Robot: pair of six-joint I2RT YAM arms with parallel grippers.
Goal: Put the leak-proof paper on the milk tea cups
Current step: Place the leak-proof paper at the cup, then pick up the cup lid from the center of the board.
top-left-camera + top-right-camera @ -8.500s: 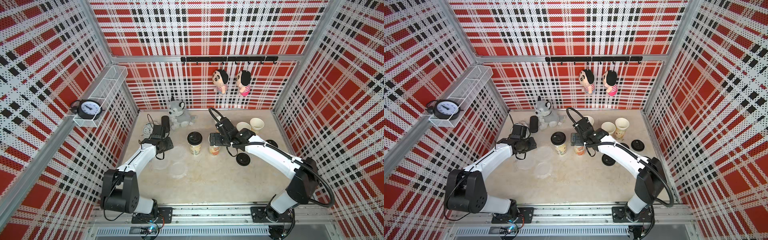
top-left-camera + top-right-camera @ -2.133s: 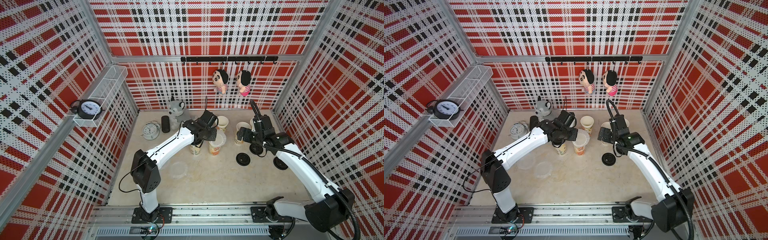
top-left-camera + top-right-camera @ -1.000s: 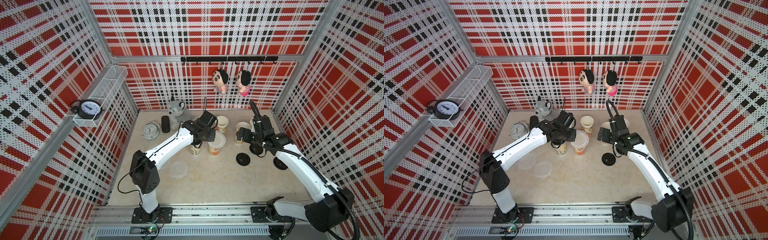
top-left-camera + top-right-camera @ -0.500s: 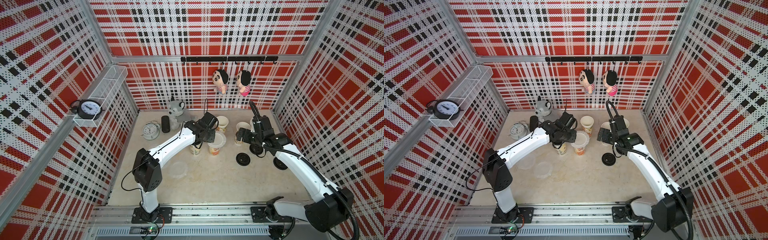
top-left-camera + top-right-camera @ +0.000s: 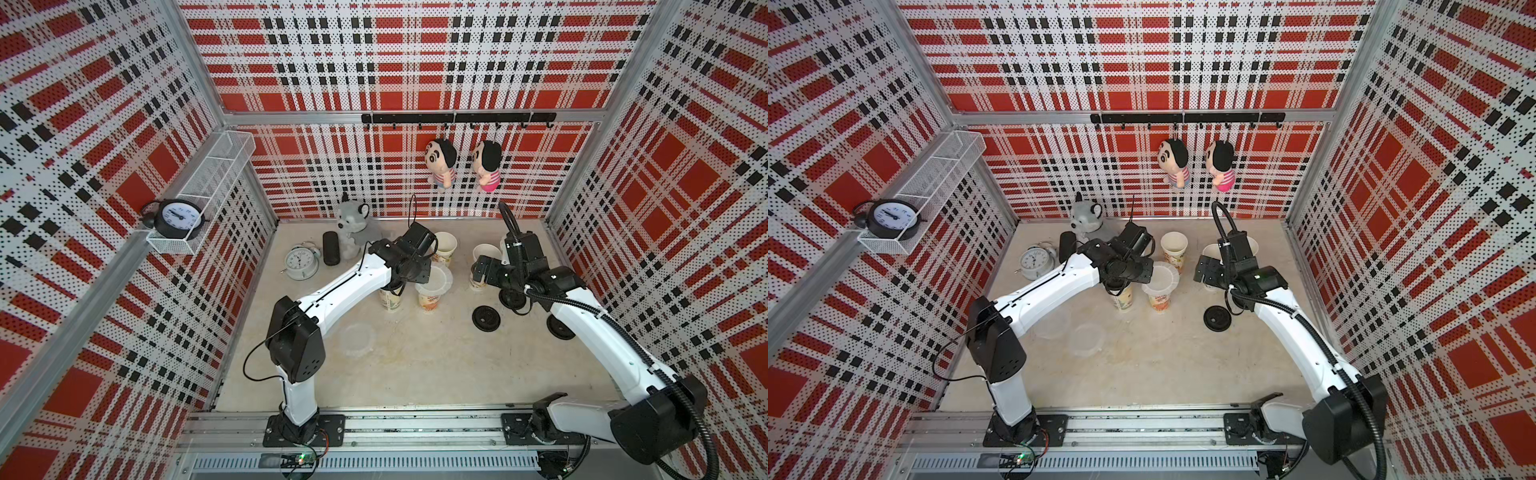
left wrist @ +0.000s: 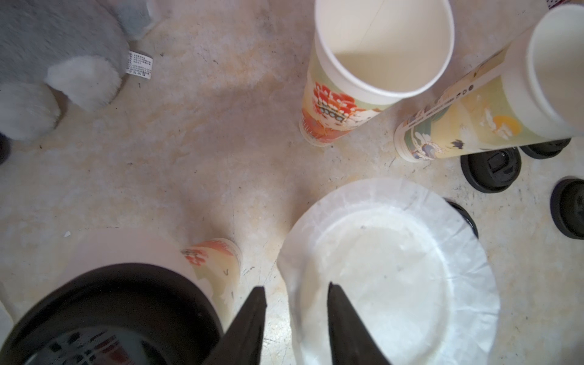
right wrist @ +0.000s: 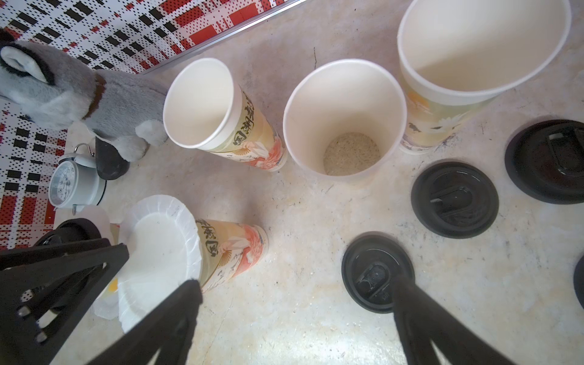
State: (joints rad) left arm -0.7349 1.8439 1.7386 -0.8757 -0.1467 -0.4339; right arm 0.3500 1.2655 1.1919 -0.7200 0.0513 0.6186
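– looking down the left wrist camera, where is the leak-proof paper (image 6: pixel 395 268) lying from the left fingers (image 5: pixel 420 272)?
– it is lying flat over the mouth of a milk tea cup (image 5: pixel 429 302) in the middle of the surface (image 5: pixel 415 374), and its crinkled rim is passing between the two tips. the tips are standing apart with a clear gap, so they are gripping nothing.
– is any long axis mattering here?
– no, the sheet is round. what is counting is that the tips are straddling the rim on the side of the lidded cup (image 5: pixel 390 301), so the clean way out is probably straight up. whether the sheet is sitting centred is hard to tell.
– and the arm?
– the left arm is stretching far out from its base, wrist bending down over the two middle cups. the spare sheets (image 5: pixel 1087 338) are lying on the surface back toward that base, so it is the nearer arm for the next one.
– the right side?
– the right fingers (image 5: pixel 485 272) are hanging wide apart and empty by the open cups (image 7: pixel 344 117) at the back, with loose black lids (image 7: pixel 377 271) on the surface beside them.
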